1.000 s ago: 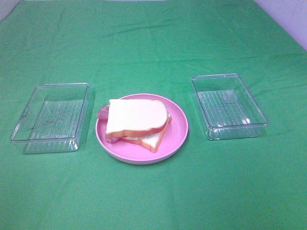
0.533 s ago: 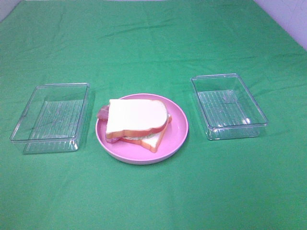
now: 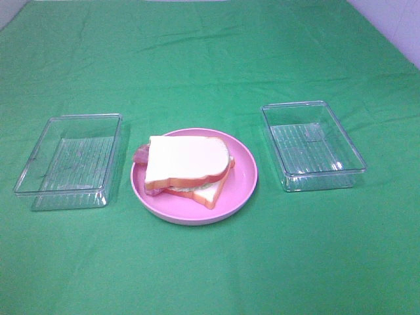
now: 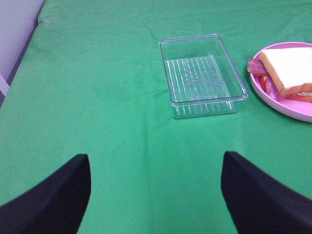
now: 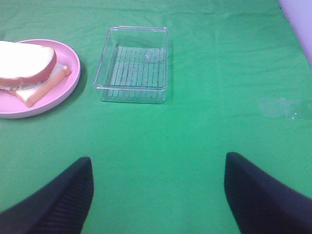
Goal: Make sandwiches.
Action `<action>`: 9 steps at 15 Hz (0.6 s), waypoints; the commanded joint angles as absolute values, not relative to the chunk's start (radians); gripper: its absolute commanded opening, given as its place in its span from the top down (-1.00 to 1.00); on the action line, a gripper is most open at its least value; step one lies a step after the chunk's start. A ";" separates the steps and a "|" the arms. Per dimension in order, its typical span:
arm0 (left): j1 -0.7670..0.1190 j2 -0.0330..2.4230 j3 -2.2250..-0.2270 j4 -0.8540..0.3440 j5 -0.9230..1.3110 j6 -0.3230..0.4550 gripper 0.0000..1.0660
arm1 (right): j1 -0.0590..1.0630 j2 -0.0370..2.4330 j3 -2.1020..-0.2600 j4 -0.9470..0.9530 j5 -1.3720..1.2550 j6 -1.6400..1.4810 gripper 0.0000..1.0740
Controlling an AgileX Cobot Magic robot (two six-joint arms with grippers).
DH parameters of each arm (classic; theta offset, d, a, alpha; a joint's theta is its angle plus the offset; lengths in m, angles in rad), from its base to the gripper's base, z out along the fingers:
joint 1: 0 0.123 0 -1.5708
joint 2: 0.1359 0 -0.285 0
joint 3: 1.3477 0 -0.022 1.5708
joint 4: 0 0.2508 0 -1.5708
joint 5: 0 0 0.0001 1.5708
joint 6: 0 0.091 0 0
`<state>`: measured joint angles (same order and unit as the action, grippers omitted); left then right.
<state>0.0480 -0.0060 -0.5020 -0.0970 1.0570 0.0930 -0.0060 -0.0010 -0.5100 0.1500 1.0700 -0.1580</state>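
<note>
One sandwich (image 3: 187, 167) lies on a round pink plate (image 3: 244, 177) in the middle of the green cloth: white bread on top, bacon and a pale green edge showing between the slices. The left wrist view catches the sandwich (image 4: 290, 70) beside the left tray, and the right wrist view has the sandwich (image 5: 27, 66) too. Neither arm shows in the exterior high view. My left gripper (image 4: 156, 195) stands open over bare cloth, well short of the trays. My right gripper (image 5: 158, 195) is open likewise, holding nothing.
Two clear rectangular trays flank the plate, both empty: left tray (image 3: 69, 161), also (image 4: 202, 73), and right tray (image 3: 312, 144), also (image 5: 131, 63). A pale wall edge (image 3: 394, 20) shows at the cloth's far right corner.
</note>
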 commanded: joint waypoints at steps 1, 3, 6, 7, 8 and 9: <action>0.052 -0.025 -0.501 -0.107 1.047 0.092 -0.34 | -0.013 -0.004 -0.508 0.154 1.063 -0.167 -0.32; 0.052 -0.025 -0.501 -0.107 1.047 0.092 -0.34 | -0.013 -0.016 -0.508 0.155 1.063 -0.167 -0.32; 0.052 -0.027 -0.501 -0.107 1.047 0.092 -0.34 | -0.011 -0.021 -0.508 0.156 1.063 -0.166 -0.32; 0.052 -0.027 -0.501 -0.107 1.047 0.092 -0.34 | -0.011 -0.021 -0.508 0.156 1.063 -0.165 -0.32; 0.052 -0.027 -0.501 -0.107 1.047 0.092 -0.34 | -0.011 -0.021 -0.508 0.157 1.063 -0.163 -0.32; 0.052 -0.027 -0.501 -0.107 1.047 0.092 -0.34 | -0.011 -0.021 -0.508 0.157 1.063 -0.163 -0.32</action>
